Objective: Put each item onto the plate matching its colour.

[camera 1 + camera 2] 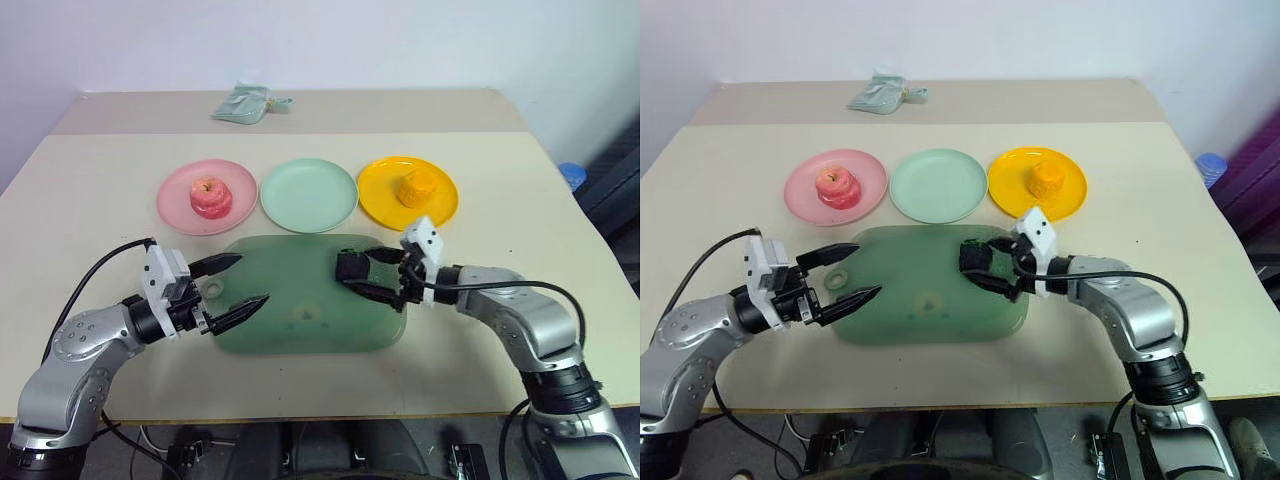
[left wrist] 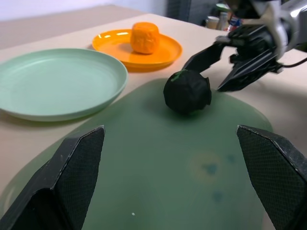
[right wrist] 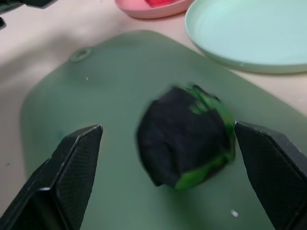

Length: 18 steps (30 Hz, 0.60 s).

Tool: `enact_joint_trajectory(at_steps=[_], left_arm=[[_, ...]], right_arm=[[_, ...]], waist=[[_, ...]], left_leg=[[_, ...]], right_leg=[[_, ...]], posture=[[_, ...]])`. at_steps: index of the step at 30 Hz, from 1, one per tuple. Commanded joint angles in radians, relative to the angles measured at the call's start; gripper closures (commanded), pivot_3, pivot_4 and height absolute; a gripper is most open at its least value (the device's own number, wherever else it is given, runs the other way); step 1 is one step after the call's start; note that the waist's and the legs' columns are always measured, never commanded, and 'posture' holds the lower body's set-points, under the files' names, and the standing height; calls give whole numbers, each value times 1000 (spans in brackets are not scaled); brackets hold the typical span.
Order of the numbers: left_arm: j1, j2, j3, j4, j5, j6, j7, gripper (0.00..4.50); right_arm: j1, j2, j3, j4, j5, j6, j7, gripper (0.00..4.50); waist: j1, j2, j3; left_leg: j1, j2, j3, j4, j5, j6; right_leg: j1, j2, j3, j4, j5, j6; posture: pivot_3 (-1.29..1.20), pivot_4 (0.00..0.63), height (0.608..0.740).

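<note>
Black-green ball (image 3: 184,141) sits on the tray (image 1: 300,330) between the right tool's (image 1: 372,279) wide-spread, empty fingers.

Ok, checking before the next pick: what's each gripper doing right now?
Left gripper: open, holding nothing.
Right gripper: open, fingers either side of the black ball, not closed on it.

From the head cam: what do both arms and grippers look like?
Both arms are silver-grey metal with dark joint rings and loose black cables. The left gripper and the right gripper each have a white block at the wrist and two black, tapered, textured fingers.
</note>
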Motion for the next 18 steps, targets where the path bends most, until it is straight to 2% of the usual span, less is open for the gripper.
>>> enact_joint_trajectory(at_steps=[1,7,10,13,15,18], left_arm=[[15,7,4,-26,-4,-18,-14,0],[21,9,12,-33,-6,-17,-13,0],[28,6,14,-45,-7,-14,-5,0],[37,4,16,-54,-10,-12,3,0],[43,2,20,-59,-11,-11,11,0],[49,-6,29,-65,-18,-8,32,0]], right_arm=[[-35,17,1,5,-9,-27,-3,42],[-58,46,25,38,-31,-35,-11,42],[-75,69,25,54,-44,-41,-31,808],[-78,72,29,40,-47,-37,-28,2294],[-86,84,22,31,-50,-60,-37,2993],[-155,158,-19,53,-27,-82,-84,2993]], waist=[[0,0,0],[1,0,0],[0,0,0],[0,0,0],[0,0,0],[-5,0,0]], left_leg=[[0,0,0,0,0,0],[0,0,0,0,0,0],[0,0,0,0,0,0],[0,0,0,0,0,0],[0,0,0,0,0,0],[0,0,0,0,0,0]], right_leg=[[0,0,0,0,0,0],[0,0,0,0,0,0],[0,0,0,0,0,0],[0,0,0,0,0,0],[0,0,0,0,0,0],[0,0,0,0,0,0]], posture=[[0,150,740],[0,150,740],[0,150,740],[0,150,740],[0,150,740],[0,150,740]])
